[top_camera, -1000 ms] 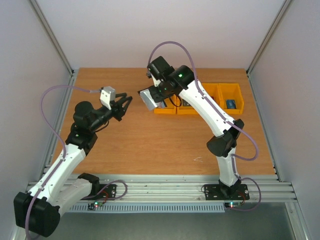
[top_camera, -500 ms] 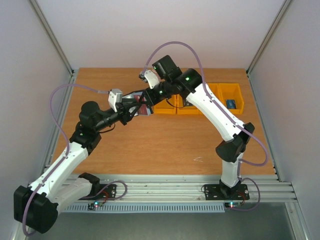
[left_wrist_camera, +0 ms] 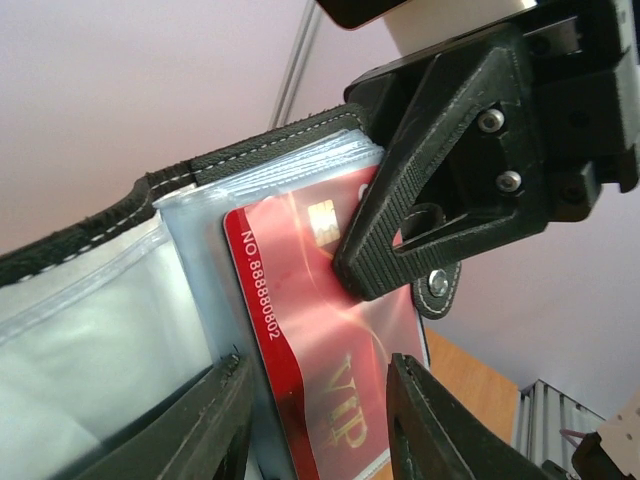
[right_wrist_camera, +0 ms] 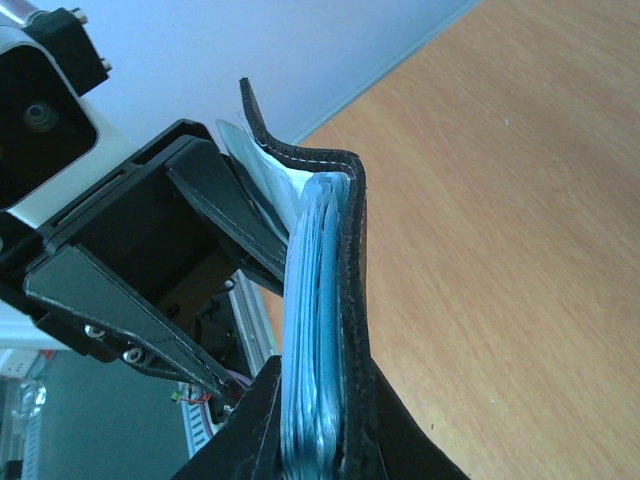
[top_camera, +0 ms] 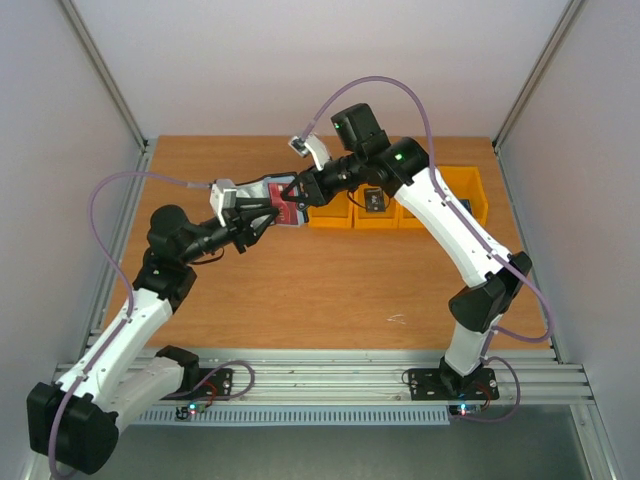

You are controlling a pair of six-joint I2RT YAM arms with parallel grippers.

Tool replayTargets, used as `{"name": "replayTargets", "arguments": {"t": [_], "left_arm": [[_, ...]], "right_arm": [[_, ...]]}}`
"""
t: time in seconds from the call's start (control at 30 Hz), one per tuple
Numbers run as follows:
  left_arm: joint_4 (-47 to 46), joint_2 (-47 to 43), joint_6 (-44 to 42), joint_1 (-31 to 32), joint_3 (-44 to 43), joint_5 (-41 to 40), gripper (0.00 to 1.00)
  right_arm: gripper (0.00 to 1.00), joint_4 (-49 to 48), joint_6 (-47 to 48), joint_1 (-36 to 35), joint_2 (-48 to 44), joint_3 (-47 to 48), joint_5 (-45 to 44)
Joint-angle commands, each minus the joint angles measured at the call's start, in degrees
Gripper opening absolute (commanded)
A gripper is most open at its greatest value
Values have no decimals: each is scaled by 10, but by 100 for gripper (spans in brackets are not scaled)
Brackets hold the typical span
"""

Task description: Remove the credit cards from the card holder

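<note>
Two grippers meet in mid-air above the wooden table [top_camera: 300, 290], toward 12 o'clock from its centre in the top view. The right gripper [right_wrist_camera: 320, 440], reaching in from about 2 o'clock, is clamped on the small black bifold card holder [top_camera: 272, 188]. It holds the card holder aloft and spread so the clear plastic sleeves [left_wrist_camera: 100, 330] face the other arm. The left gripper [left_wrist_camera: 315, 400] sits on the holder's 8 o'clock side with its jaws parted. One finger stands to either side of the glossy red plastic credit card with white lettering [left_wrist_camera: 300, 330], and neither pinches it yet. That card sits in the front sleeve.

The main hazard is the right arm's black finger, which presses across the card's upper corner beside the gold chip. If it pins the card, a pull would likely drag or twist the whole holder in the clamp. The left jaws could also close on sleeve film together with the card, so that the sleeve stretches and the card does not slide out. The card looks thin and slick, and a shallow pinch may slip off. A dropped holder could land near the yellow plastic bins [top_camera: 330, 224] at 1 o'clock. Whether the sleeves behind hold more cards cannot be told.
</note>
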State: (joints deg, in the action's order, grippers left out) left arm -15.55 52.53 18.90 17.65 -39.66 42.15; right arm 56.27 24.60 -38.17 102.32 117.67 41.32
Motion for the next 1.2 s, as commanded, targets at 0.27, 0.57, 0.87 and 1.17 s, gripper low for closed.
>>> {"name": "replayTargets", "arguments": {"t": [0.27, 0.57, 0.87, 1.17], "left_arm": [[-182, 13, 94, 0, -21, 104, 44], [-225, 35, 244, -53, -66, 162, 49], [-144, 35, 249, -59, -92, 187, 41], [-80, 29, 262, -82, -110, 209, 43]], "right_arm": [[1, -186, -23, -15, -49, -68, 144], [1, -246, -45, 7, -57, -77, 140], [1, -238, -42, 19, -23, -13, 150], [1, -184, -25, 19, -7, 69, 173]]}}
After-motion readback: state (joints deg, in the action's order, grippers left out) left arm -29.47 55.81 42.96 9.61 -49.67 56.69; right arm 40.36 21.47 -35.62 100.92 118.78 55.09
